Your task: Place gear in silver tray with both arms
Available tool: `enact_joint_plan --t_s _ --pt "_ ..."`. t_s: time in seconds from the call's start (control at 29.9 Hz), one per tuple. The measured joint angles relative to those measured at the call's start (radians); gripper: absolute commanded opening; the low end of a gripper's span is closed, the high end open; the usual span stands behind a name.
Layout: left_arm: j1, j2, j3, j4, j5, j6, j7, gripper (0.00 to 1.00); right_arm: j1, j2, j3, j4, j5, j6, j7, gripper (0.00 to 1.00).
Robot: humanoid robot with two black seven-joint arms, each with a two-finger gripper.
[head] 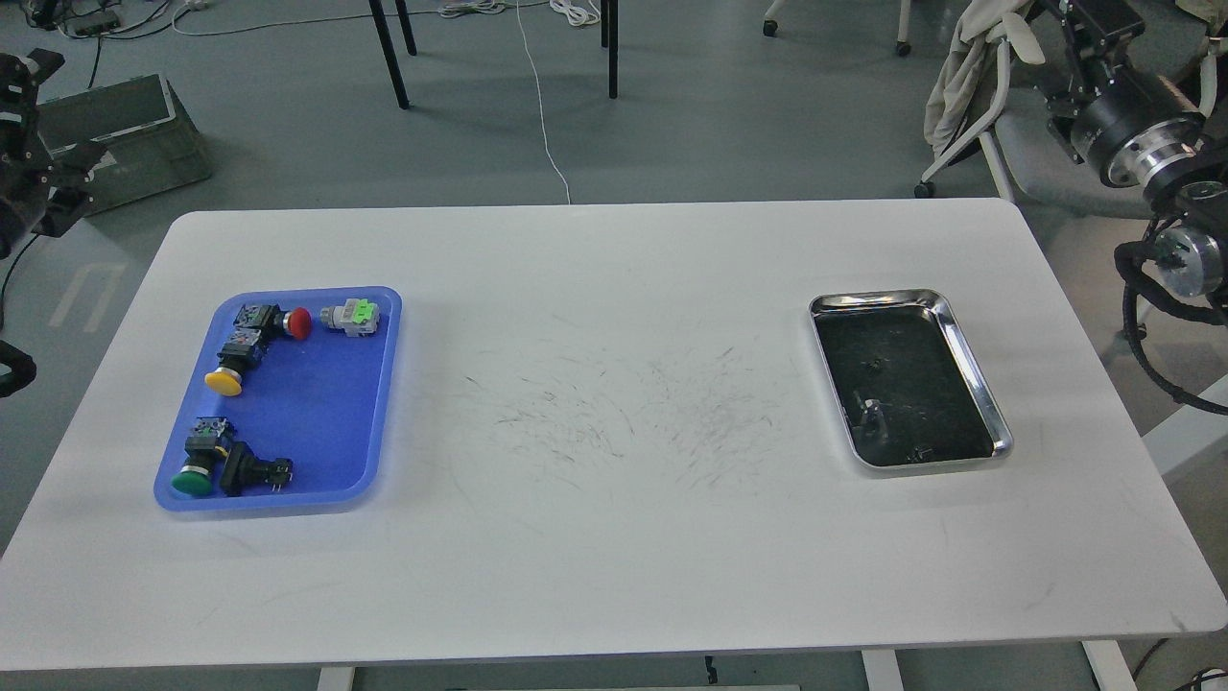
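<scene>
Left gripper (pixel 67 182): seen dark beyond table (pixel 614 537) left edge; opening cannot be told.
Right gripper (pixel 1065 19): beyond right far corner; cannot be told.
Silver tray (pixel 988 413): placed on table right side.
Blue tray (pixel 384 384): left side, buttons held inside.

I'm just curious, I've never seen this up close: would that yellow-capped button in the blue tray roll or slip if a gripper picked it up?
The yellow-capped button lies on its side; its round cap probably lets it roll. The boxy dark body looks rigid and likely grips better. It seems small and light.
</scene>
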Motion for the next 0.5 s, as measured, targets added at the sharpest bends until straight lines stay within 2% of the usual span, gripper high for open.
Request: enact_joint_plan --t_s 0.13,0.2,0.3,0.5 --pt "-0.002 -0.024 -0.058 0.001 -0.025 0.000 0.000 0.99 -0.009 0.003 0.039 0.027 0.102 -0.016 -0.002 0.90" --pt "-0.002 -0.035 -0.089 0.002 -0.032 0.000 0.000 0.99 -0.012 0.005 0.052 0.044 0.117 -0.019 -0.008 0.95" --pt "-0.002 -0.050 -0.109 0.007 -0.036 0.000 0.000 0.99 -0.014 0.018 0.062 0.056 0.122 -0.021 -0.010 0.98" --pt "-0.002 -0.074 -0.118 0.007 -0.037 0.000 0.000 0.99 -0.016 0.046 0.089 0.061 0.124 -0.019 -0.019 0.98"
